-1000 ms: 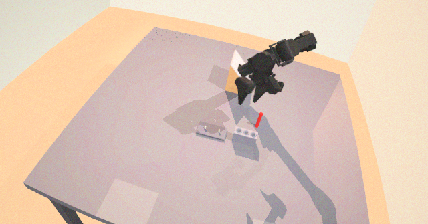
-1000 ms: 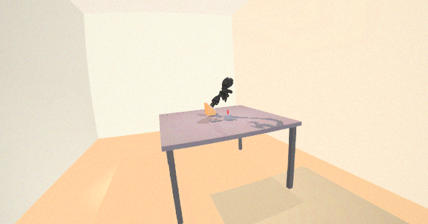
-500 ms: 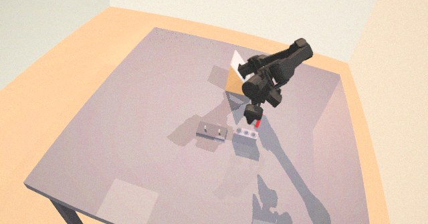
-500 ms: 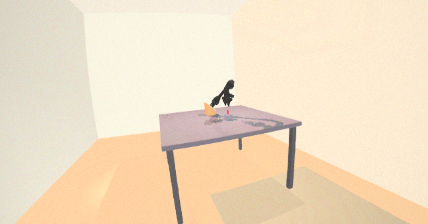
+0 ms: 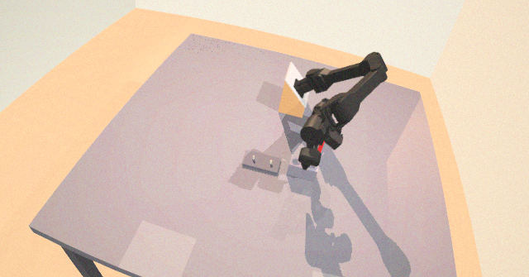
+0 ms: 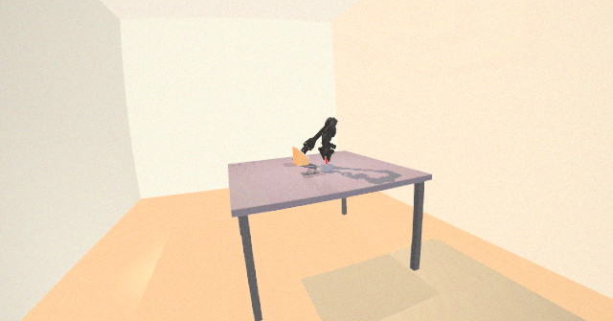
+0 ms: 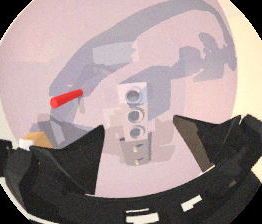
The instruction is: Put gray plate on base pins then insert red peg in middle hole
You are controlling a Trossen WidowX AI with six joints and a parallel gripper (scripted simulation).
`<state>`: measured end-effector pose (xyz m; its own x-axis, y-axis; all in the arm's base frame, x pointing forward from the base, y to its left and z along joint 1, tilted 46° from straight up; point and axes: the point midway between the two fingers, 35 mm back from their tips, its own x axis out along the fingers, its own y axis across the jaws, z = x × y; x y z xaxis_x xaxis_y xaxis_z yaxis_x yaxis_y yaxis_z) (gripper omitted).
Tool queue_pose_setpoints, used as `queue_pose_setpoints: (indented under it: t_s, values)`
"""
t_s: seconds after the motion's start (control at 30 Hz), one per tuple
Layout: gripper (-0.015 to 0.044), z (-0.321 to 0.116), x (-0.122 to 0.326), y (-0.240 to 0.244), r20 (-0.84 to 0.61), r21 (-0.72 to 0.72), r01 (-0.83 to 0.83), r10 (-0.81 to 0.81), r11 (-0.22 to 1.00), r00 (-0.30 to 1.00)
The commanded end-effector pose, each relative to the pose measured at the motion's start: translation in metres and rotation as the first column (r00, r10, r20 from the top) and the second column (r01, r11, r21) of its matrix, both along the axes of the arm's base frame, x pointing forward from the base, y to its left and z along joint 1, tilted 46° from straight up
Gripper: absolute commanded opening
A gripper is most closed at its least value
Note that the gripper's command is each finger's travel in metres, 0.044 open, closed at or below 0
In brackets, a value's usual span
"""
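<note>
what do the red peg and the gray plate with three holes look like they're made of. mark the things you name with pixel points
The red peg (image 5: 321,147) (image 6: 327,160) (image 7: 66,98) looks like smooth plastic or painted wood: one even red, no grain. The gray plate (image 5: 302,174) (image 7: 143,116) could be matte plastic or painted metal: pale, flat faces without mirror-like shine.
</note>
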<state>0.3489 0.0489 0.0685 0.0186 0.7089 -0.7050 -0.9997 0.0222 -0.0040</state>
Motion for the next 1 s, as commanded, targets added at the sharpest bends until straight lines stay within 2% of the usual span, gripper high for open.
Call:
queue_pose_setpoints:
  t_s: [0.0, 0.97]
  values:
    - [0.0440, -0.009, -0.002, 0.008, -0.006, 0.005, 0.004, -0.004, 1.000, 1.000]
    - [0.0440, -0.039, -0.001, 0.038, -0.006, 0.006, 0.004, -0.004, 1.000, 1.000]
